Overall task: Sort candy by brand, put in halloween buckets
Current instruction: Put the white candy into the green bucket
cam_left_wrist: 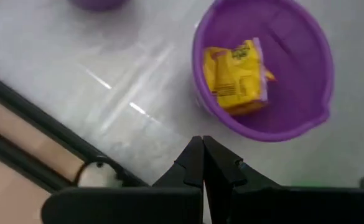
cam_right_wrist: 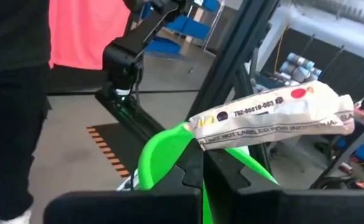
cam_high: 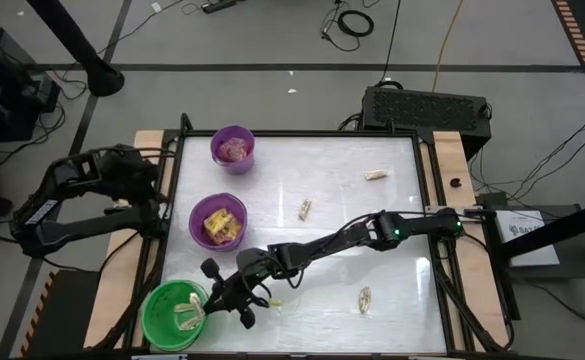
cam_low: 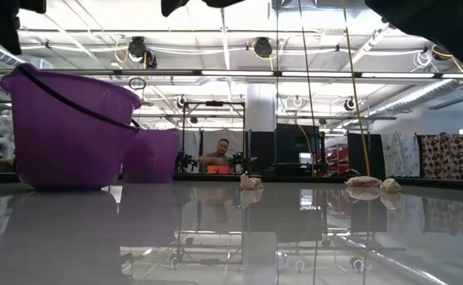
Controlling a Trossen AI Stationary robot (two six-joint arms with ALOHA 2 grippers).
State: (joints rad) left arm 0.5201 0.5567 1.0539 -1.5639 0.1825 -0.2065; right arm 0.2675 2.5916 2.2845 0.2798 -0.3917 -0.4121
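Note:
My right gripper reaches across the table to its near left corner, beside the bright green bucket, and is shut on a pale tan candy. The green bucket's rim shows just beyond the fingers, and tan pieces lie inside it. The wider purple bucket holds yellow packets. The small purple bucket holds pink-red ones. Three tan candies lie loose on the table. My left gripper is shut and moving at the table's left edge. My right gripper pinches the tan candy by one end of its wrapper between the two fingertips. The packet lies across the fingers and sticks out level to one side. It is lifted clear of the table, close to the green bucket's rim.
The three buckets stand in a row along the table's left side. A black frame borders the glossy white tabletop. A person in a black top stands beyond the table's near left corner. The middle and right of the table have open room.

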